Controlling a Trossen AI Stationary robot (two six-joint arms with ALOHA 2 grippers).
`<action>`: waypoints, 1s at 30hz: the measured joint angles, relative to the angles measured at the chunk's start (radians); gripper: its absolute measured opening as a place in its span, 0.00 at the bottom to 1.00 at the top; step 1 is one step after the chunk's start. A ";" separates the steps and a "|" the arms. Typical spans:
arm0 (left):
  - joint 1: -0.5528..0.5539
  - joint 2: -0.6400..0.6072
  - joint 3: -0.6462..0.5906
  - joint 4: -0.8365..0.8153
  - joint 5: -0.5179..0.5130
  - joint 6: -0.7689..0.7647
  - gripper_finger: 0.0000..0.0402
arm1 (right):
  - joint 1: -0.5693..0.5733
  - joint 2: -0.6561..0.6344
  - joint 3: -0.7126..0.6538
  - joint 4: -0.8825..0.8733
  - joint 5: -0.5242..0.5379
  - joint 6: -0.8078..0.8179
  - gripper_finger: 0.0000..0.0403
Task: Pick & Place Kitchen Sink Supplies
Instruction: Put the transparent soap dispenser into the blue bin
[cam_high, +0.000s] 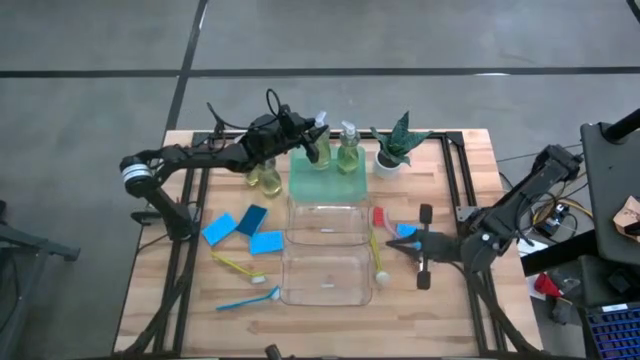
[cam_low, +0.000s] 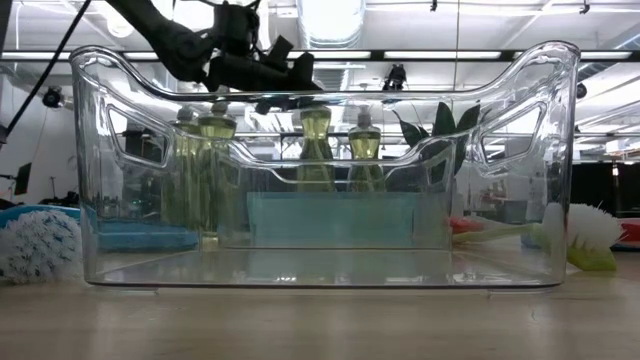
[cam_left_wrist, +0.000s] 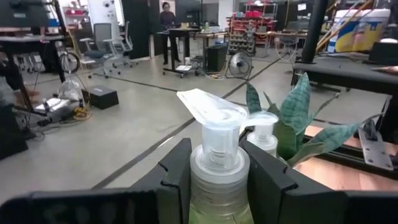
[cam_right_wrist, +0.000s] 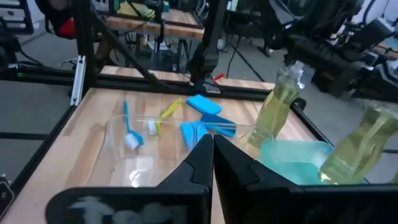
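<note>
The left gripper (cam_left_wrist: 214, 180) has its two dark fingers (cam_left_wrist: 180, 171) pressed on the neck of a pump bottle (cam_left_wrist: 214, 168), over the far left part of the green tray (cam_high: 328, 182). The bottle is clear plastic, and its yellow-green bottom is cut off in the left wrist view. The leafy plant (cam_high: 398, 143) stands just right of it. The right gripper (cam_right_wrist: 211, 155) is squeezed tight on nothing, high over the right of the table (cam_high: 460, 300). Two clear bins (cam_high: 326, 250) sit in the middle with nothing inside. Flat blue sponges (cam_high: 240, 228) lie to their left.
</note>
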 joint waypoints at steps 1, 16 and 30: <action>0.000 0.002 0.001 -0.001 0.000 -0.009 0.26 | 0.000 -0.011 -0.005 -0.002 0.000 -0.010 0.02; -0.010 -0.036 0.016 -0.074 0.062 -0.076 0.26 | 0.000 -0.038 -0.028 -0.003 0.000 -0.079 0.02; -0.168 -0.071 0.021 -0.132 -0.275 -0.083 0.26 | 0.000 -0.038 -0.029 -0.003 0.000 -0.078 0.02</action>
